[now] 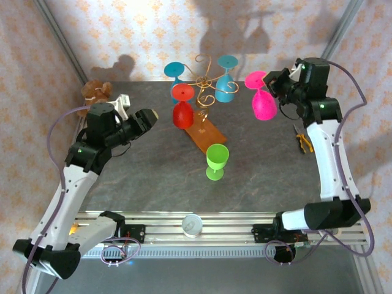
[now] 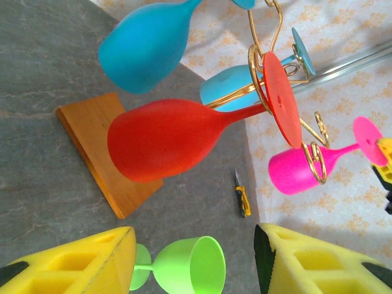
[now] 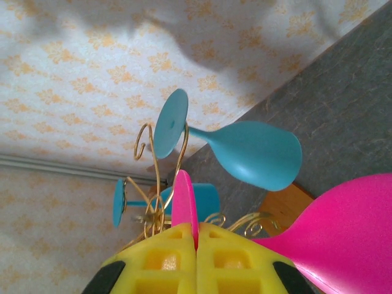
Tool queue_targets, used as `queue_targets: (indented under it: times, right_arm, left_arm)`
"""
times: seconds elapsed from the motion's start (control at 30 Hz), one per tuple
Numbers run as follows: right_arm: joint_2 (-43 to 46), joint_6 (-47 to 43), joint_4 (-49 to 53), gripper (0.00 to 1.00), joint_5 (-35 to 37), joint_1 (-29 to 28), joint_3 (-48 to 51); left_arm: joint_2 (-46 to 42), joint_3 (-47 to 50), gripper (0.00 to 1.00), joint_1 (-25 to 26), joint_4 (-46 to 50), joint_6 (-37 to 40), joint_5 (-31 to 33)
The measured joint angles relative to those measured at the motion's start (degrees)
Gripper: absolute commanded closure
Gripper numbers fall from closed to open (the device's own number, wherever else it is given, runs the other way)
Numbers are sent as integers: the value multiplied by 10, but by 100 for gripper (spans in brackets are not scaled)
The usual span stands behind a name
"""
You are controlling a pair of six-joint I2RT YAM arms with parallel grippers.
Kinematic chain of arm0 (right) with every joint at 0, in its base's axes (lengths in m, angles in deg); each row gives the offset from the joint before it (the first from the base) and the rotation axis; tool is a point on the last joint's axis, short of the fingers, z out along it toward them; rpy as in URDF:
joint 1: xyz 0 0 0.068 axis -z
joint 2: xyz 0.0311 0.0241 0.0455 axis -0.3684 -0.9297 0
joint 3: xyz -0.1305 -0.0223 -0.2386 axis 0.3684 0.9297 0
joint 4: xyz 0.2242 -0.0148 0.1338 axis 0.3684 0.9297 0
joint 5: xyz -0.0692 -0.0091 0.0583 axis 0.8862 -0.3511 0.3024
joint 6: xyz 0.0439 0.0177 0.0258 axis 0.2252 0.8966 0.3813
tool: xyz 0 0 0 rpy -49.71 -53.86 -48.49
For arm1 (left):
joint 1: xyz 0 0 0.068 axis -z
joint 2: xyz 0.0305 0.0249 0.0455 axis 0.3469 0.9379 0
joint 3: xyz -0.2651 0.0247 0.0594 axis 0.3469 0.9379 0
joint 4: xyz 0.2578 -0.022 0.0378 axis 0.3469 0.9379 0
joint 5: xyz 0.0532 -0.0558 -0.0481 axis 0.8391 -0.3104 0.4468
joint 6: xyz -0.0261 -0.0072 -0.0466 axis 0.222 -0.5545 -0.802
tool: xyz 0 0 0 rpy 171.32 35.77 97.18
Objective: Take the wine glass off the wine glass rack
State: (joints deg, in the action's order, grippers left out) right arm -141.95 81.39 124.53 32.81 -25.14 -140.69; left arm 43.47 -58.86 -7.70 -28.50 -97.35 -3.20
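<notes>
My right gripper [image 3: 196, 245] clamps the foot of the pink plastic wine glass [image 3: 343, 233] — clear of the thin gold wire rack [image 1: 204, 86]. My left gripper [image 2: 195, 257] hangs half-open, empty.

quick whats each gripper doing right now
left gripper: open, holding nothing
right gripper: shut on the foot of the pink wine glass

Looks like a robot lab test cell, not anyone's home: grey table [image 1: 153, 177] boxed in by wallpaper-print backdrop panels [image 1: 122, 30] on metal frame posts [image 1: 58, 37], aluminium extrusion rail [image 1: 233, 218] along its near edge, cables [image 1: 50, 131] trailing.
</notes>
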Motion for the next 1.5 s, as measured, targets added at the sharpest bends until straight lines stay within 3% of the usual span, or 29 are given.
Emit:
queue_targets:
  times: [0.3, 0.5, 0.83, 1.2, 1.5]
  right_arm:
    - [111, -56, 84, 100, -7, -18, 64]
    - [157, -111, 160, 100, 16, -112, 71]
    - [200, -164, 221, 100, 116, -289, 73]
    - [108, -222, 243, 100, 225, -506, -15]
    - [-7, -290, 229, 100, 268, -607, -91]
  left_arm:
    - [-20, -3, 46, 0, 85, 30, 11]
    - [-20, -4, 47, 0, 139, 45, 15]
    - [-32, -7, 47, 0, 202, 50, 15]
    - [-60, 23, 49, 0, 223, 33, 7]
    - [-111, 63, 48, 0, 229, -12, -14]
